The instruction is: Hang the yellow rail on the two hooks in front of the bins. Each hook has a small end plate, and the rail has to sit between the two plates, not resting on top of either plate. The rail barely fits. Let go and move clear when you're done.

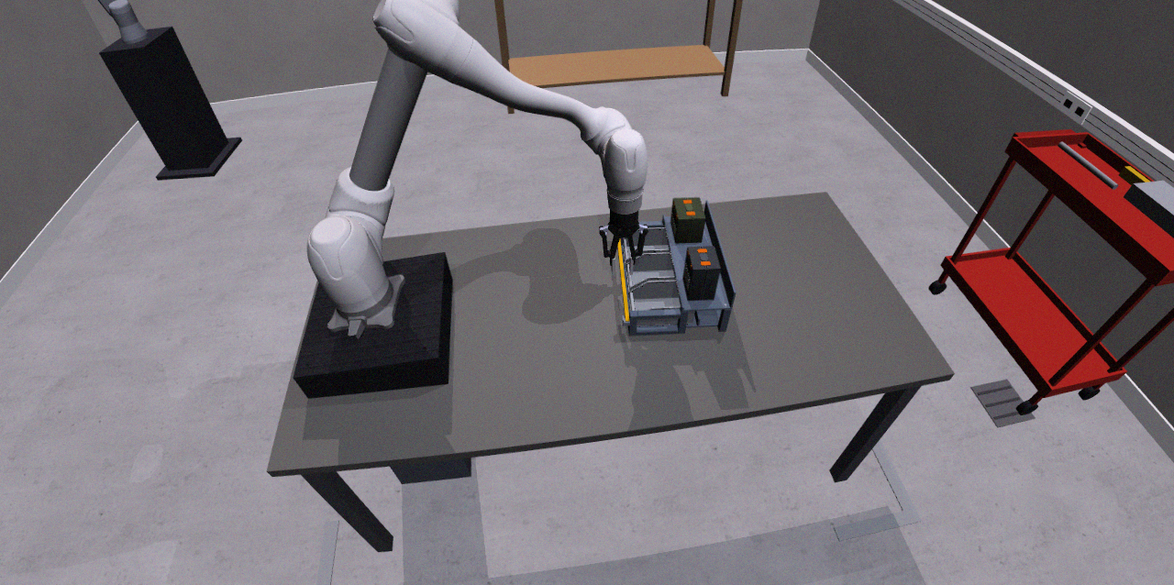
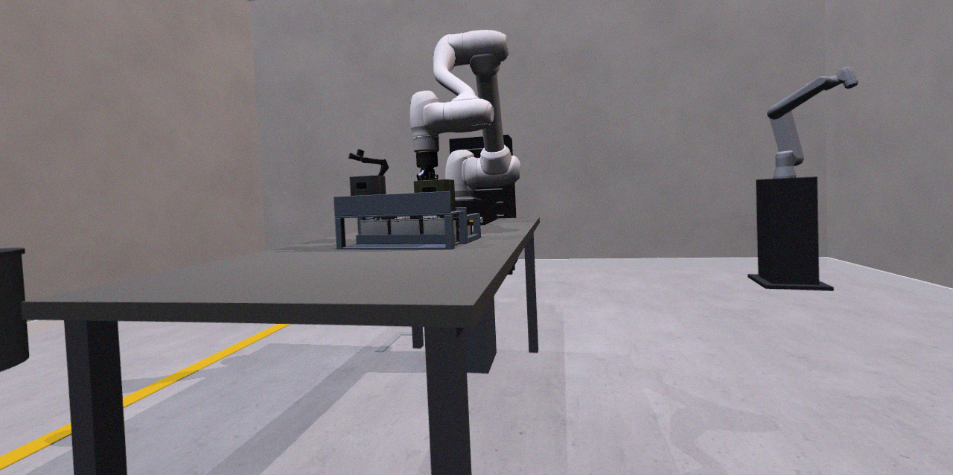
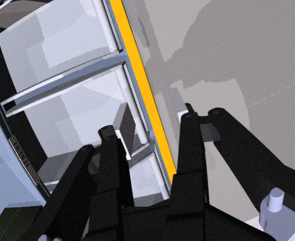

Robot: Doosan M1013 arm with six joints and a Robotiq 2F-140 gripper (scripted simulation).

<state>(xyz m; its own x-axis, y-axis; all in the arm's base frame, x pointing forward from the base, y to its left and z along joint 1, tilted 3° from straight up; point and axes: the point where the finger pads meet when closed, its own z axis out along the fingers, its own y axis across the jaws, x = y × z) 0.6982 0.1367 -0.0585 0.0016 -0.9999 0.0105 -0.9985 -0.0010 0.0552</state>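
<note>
Tool (image 3: 152, 131) partly spread, fingers standing off either side of the yellow rail (image 3: 131, 55), not touching it; holds nothing. Rail lies along the front edge of the bin rack (image 1: 715, 253) on the table (image 1: 821, 318), running lengthwise past the light bins (image 3: 53, 36); looks to be on the hooks, but hooks and end plates can't be made out in any view, so seating btwn plates unconfirmed. Tool is over the rail's far end, not its middle. Handling, judged: rail long, thin, straight, prob. rigid and light; smooth faces, likely slippery under narrow pads. End grip would let it swing or tilt; for any re-seat, take it at mid-length, pads flat on the long sides, keep it level since fit is tight.
</note>
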